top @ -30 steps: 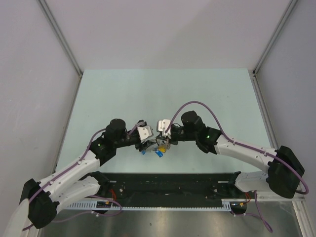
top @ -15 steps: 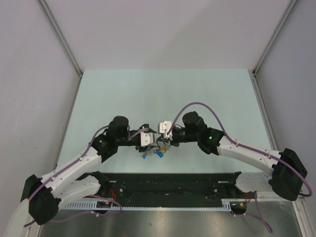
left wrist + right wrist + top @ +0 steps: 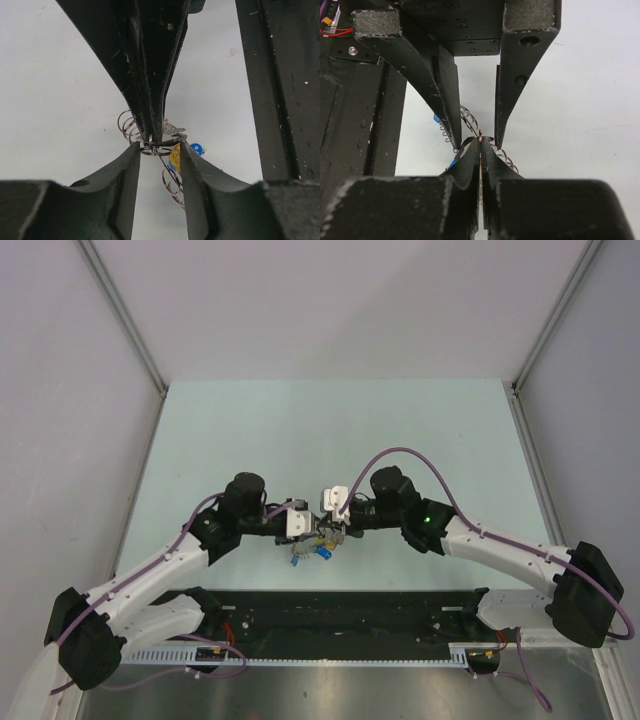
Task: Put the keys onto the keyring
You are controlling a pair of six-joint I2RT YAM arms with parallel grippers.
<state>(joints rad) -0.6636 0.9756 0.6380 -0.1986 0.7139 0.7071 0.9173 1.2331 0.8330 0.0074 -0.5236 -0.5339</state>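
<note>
Left wrist view: the right hand [image 3: 153, 134] points down into frame, its fingers pressed together on the keyring [image 3: 150, 149], a thin wire ring over the tabletop [image 3: 55, 100]. Left hand [image 3: 159, 147] fingers stand apart on either side of that ring, at its edges; whether they press it I cannot tell. Keys [image 3: 175, 154] with yellow and blue heads hang just below, beside wire loops [image 3: 131, 127].

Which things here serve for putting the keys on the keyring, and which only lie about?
For the job: thin silver wire keyring, pinched by the shut right pincer; keys with yellow and blue plastic heads; left pincer.
Lying about: black rail at the near edge; purple cables; pale green table.
</note>
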